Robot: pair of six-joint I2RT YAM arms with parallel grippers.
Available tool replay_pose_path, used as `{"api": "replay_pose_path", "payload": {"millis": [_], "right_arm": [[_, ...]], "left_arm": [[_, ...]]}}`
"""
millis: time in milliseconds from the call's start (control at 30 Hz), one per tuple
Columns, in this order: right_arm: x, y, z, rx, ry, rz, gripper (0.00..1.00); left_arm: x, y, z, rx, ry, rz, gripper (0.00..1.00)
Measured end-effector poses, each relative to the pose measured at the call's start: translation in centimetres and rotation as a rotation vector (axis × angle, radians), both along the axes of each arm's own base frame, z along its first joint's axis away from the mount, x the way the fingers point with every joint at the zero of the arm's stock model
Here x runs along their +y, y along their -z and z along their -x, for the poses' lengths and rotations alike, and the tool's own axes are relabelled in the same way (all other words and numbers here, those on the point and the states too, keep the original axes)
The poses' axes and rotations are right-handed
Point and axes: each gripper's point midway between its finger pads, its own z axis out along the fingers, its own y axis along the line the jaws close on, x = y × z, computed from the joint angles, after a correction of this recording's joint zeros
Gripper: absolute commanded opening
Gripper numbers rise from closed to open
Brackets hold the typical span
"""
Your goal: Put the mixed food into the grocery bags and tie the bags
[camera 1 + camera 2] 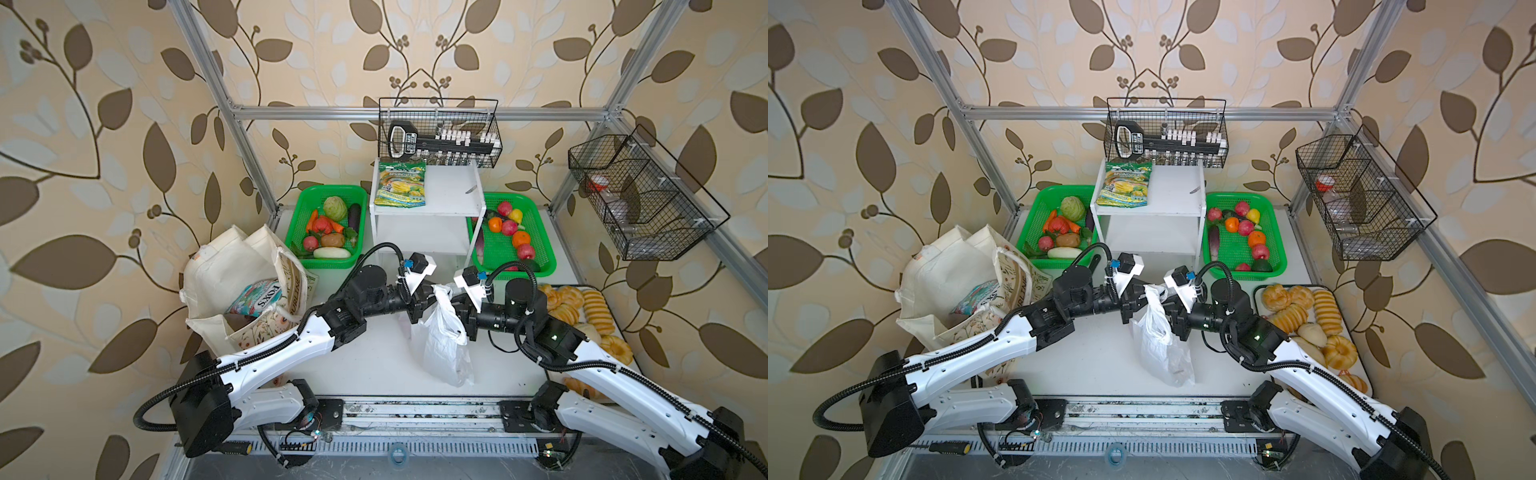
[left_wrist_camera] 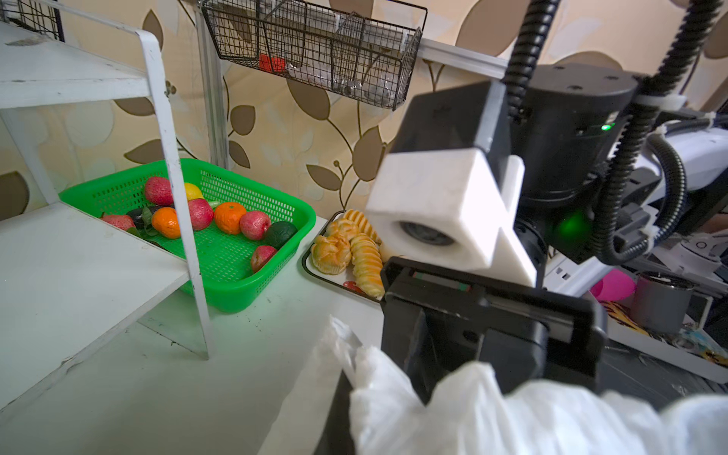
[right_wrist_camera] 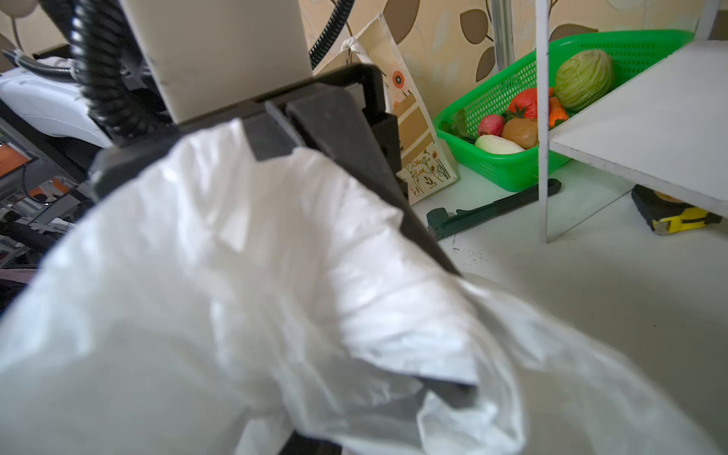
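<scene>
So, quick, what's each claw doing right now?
Left gripper: closed on the top of the plastic bag.
Right gripper: buried in the bag; cannot tell.

The left arm [image 1: 270, 357] and right arm [image 1: 602, 374] reach in from opposite sides and bend inward at the elbow, forearms roughly level, wrists almost nose to nose at centre in both top views. The left gripper [image 1: 429, 296] is clamped tight on the bunched top of the white plastic bag [image 1: 444, 345]. The right gripper [image 1: 456, 302] faces it just beside, fingers buried in plastic folds, its grip impossible to make out.
</scene>
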Motion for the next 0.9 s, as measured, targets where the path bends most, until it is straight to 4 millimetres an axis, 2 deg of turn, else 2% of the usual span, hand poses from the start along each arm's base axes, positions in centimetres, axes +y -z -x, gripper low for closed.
{"api": "replay_pose_path", "payload": {"millis": [167, 333, 433, 600, 767, 900], "right_arm": [[-1.6, 3.0, -0.3, -0.019, 0.089, 0.034, 0.30], [-3.0, 4.0, 0.5, -0.059, 0.121, 0.012, 0.31], [-3.7, 3.2, 0.9, -0.100, 0.135, -0.015, 0.31], [-5.4, 0.5, 0.8, -0.180, 0.211, -0.071, 0.30], [-7.6, -1.7, -0.9, -0.170, 0.317, -0.125, 0.31], [-8.0, -3.1, -2.4, -0.075, 0.314, -0.190, 0.34]], "left_arm": [[0.1, 1.6, 0.2, -0.062, 0.009, 0.007, 0.00], [0.5, 2.1, 0.1, -0.101, -0.014, 0.045, 0.00], [0.5, 1.8, 0.1, -0.113, -0.015, 0.079, 0.00], [0.3, 1.9, 0.0, -0.107, -0.014, 0.110, 0.00], [0.3, 1.7, 0.0, -0.115, -0.013, 0.121, 0.00], [0.3, 1.7, 0.1, -0.116, -0.010, 0.122, 0.00]]}}
